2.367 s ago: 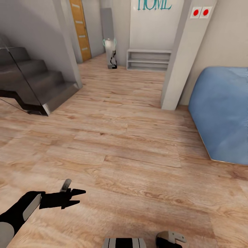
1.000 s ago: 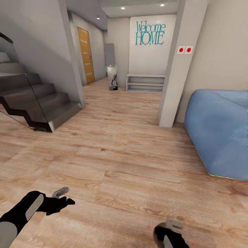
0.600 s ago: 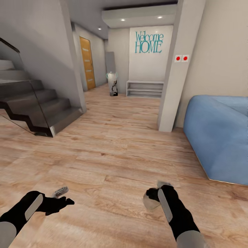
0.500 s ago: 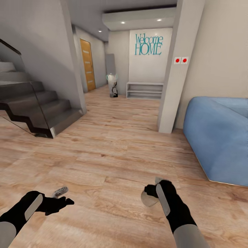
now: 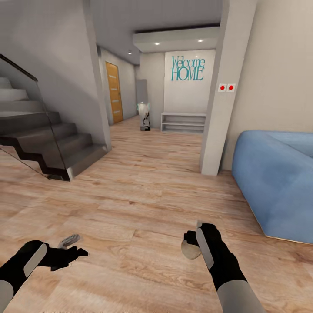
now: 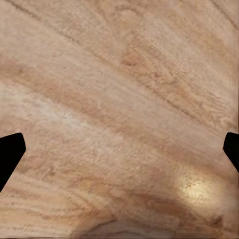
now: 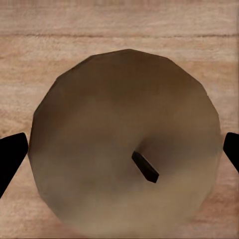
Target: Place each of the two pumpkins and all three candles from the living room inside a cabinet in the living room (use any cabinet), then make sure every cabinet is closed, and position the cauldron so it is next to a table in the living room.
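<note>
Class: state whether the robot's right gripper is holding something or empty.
Holding: the right gripper is shut on a candle, whose wick end fills the space between the fingertips.

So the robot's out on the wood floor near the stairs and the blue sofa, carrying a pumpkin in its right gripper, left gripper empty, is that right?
Not quite: the right gripper carries a candle, not a pumpkin. The right wrist view shows a tan, flat-topped cylinder with a small dark wick between the fingertips. The rest holds: wood floor, stairs, blue sofa, and an empty left gripper.

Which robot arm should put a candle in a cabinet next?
Probably the right. The right gripper already has a candle between its fingers, wick showing. The left gripper is open over bare wooden floor.
</note>
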